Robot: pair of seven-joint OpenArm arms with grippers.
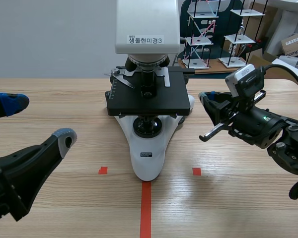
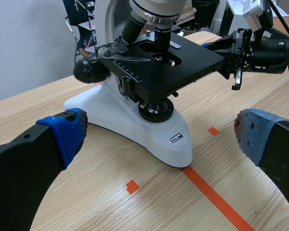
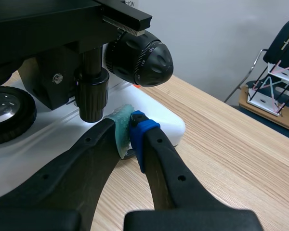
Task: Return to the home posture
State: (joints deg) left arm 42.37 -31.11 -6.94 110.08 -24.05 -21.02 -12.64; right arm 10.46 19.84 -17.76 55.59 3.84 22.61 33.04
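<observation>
Seemingly halfway: left pincer (image 1: 38, 120) gapes wide, clear of the microscope (image 1: 146, 99); right pincer (image 3: 127, 122), closed on nothing, sits beside it, not yet withdrawn.

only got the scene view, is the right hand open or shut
observer: shut. the right hand has its pads pressed together, nothing between them
operator: is it clear of stuff
observer: yes, its tips are in the air beside the microscope, with a visible gap to it
operator: and the left
observer: the left hand is open, with the microscope straight ahead between its fingers and apart from them
</observation>
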